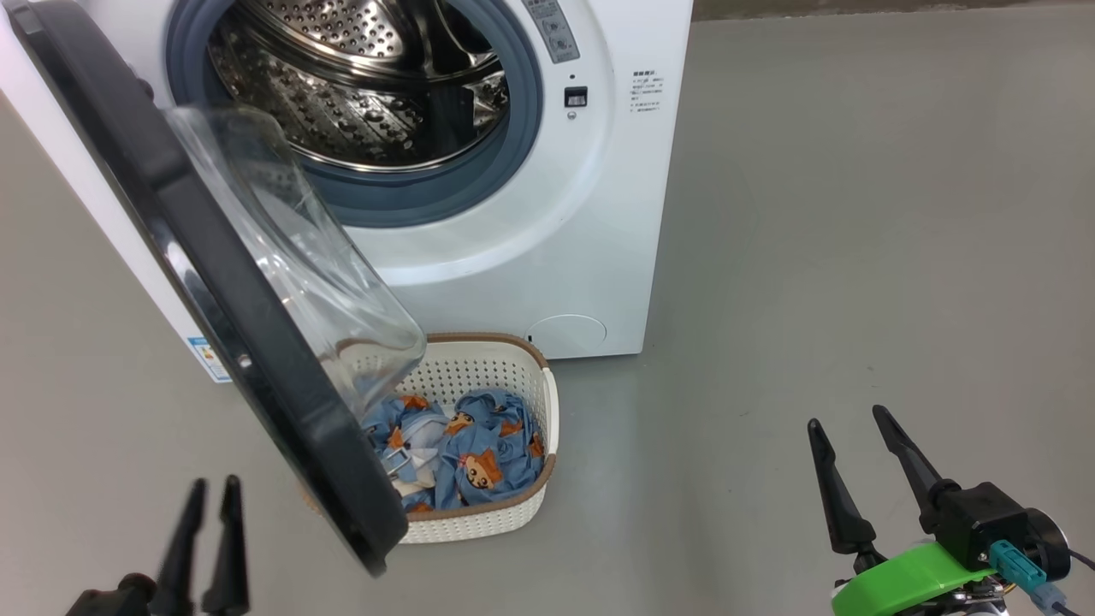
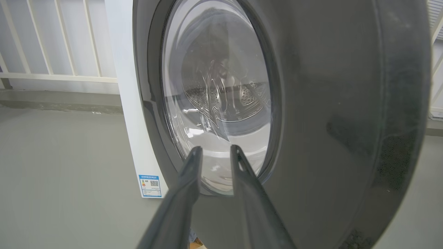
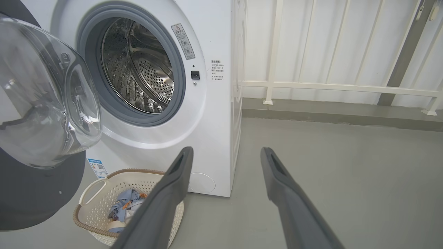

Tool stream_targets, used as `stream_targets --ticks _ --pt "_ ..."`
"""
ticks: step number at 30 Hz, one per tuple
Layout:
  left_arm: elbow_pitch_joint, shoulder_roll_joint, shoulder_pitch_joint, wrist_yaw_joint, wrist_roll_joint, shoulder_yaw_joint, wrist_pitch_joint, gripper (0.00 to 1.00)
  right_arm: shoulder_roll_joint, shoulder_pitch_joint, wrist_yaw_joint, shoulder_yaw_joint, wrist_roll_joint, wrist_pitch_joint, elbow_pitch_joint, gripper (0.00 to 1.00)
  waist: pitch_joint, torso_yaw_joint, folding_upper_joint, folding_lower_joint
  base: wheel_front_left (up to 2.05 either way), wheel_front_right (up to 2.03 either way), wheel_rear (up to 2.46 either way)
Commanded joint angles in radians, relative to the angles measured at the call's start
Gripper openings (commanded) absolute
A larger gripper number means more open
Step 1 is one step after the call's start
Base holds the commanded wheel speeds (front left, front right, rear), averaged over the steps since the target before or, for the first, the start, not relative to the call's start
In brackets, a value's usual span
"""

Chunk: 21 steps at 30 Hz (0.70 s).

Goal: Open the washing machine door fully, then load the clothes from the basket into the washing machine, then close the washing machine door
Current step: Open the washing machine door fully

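Black-rimmed washing machine door hangs open over the basket of clothes, head view — left gripper narrowly parted and empty, right gripper spread wide, empty | left wrist: fingers slightly apart, facing the door's outer glass | right wrist: fingers wide apart, basket on the floor before the washing machine

Right hand wide; left seemingly narrower
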Motion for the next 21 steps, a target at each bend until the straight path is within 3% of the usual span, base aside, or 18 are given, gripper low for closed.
stream_targets --ticks 1,6,13,21 --pt "-0.022 0.018 -0.017 -0.003 -0.011 0.025 -0.005 0.00 -0.001 -0.001 0.002 0.022 -0.005 -0.012 -0.019 1.00 -0.001 0.001 0.0000 0.0000 0.00 0.00 0.00" --pt "-0.047 0.026 -0.028 -0.003 -0.020 0.038 -0.005 0.00 0.000 -0.002 0.002 0.023 -0.003 -0.012 -0.019 1.00 -0.002 0.003 0.0000 0.0000 0.00 0.00 0.00" --pt "-0.242 0.018 -0.073 -0.003 -0.019 0.143 -0.005 0.00 0.001 -0.003 0.002 0.026 0.008 -0.012 -0.010 1.00 0.004 0.009 0.0000 0.0000 0.00 0.00 0.00" --pt "-0.482 0.028 -0.127 -0.003 -0.001 0.108 -0.005 0.00 0.001 -0.007 0.002 0.036 0.014 -0.012 -0.002 1.00 0.002 0.010 0.0000 0.0000 0.00 0.00 0.00"
